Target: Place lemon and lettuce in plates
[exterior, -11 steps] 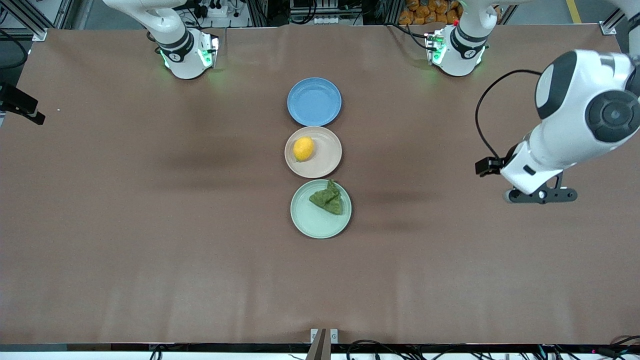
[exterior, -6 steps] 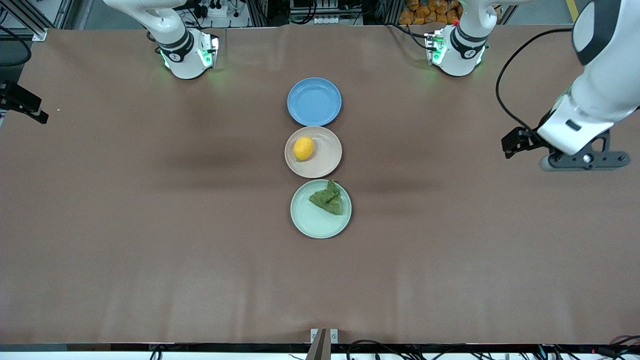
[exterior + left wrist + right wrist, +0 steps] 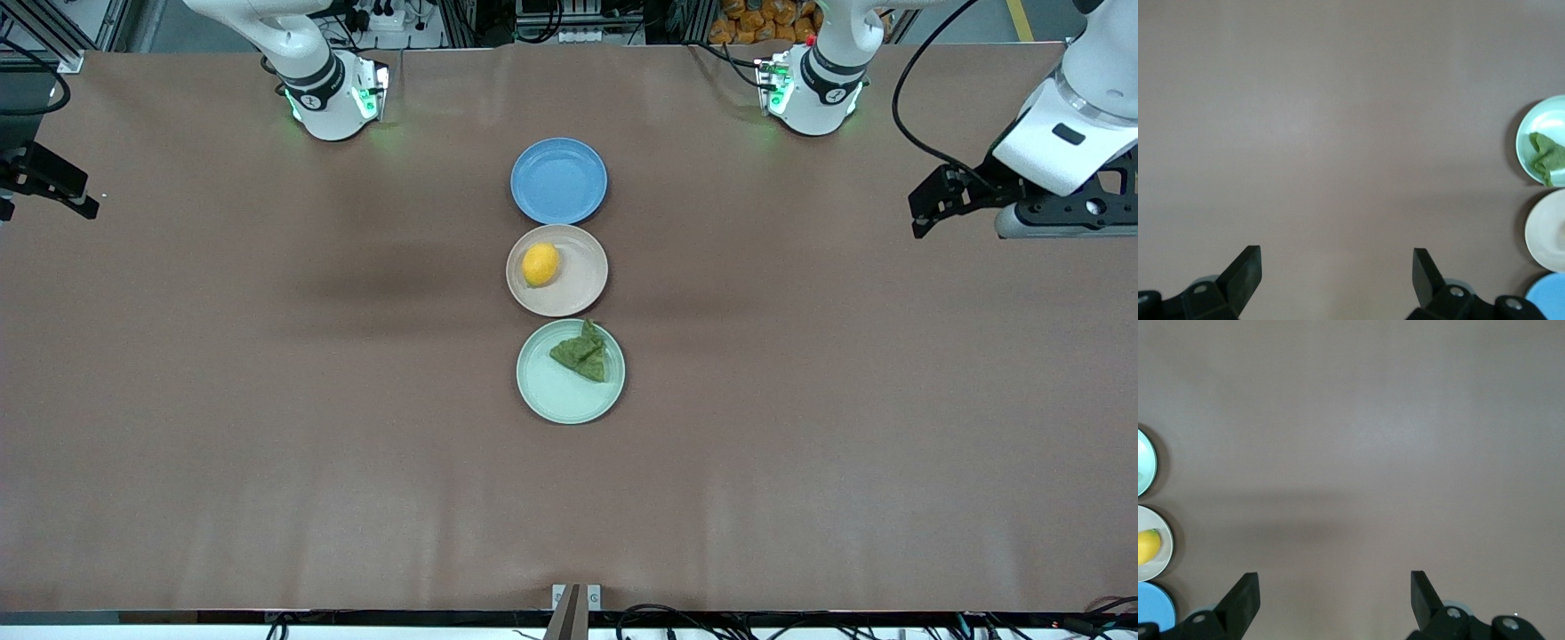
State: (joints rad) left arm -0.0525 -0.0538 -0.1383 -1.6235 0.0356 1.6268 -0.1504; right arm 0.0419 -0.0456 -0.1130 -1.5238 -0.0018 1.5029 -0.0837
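The yellow lemon (image 3: pixel 540 264) lies in the beige-pink plate (image 3: pixel 582 289). The dark-green lettuce (image 3: pixel 582 354) lies in the mint plate (image 3: pixel 556 396), which is nearer to the front camera. My left gripper (image 3: pixel 1062 213) is open and empty over bare table at the left arm's end. Its wrist view (image 3: pixel 1337 263) shows the lettuce (image 3: pixel 1547 159) on the mint plate (image 3: pixel 1531 127) well apart from it. My right gripper (image 3: pixel 1335 587) is open and empty over bare table at the right arm's end. Its wrist view shows the lemon (image 3: pixel 1146 547) well apart from it.
An empty blue plate (image 3: pixel 558 180) sits beside the beige-pink plate, farther from the front camera. The three plates form a row across the middle of the brown table (image 3: pixel 267 400). The arm bases stand along the table's edge by the robots.
My left gripper has drawn back toward the left arm's end and the bases' edge. My right hand has shifted slightly. Lemon, lettuce and plates have not moved.
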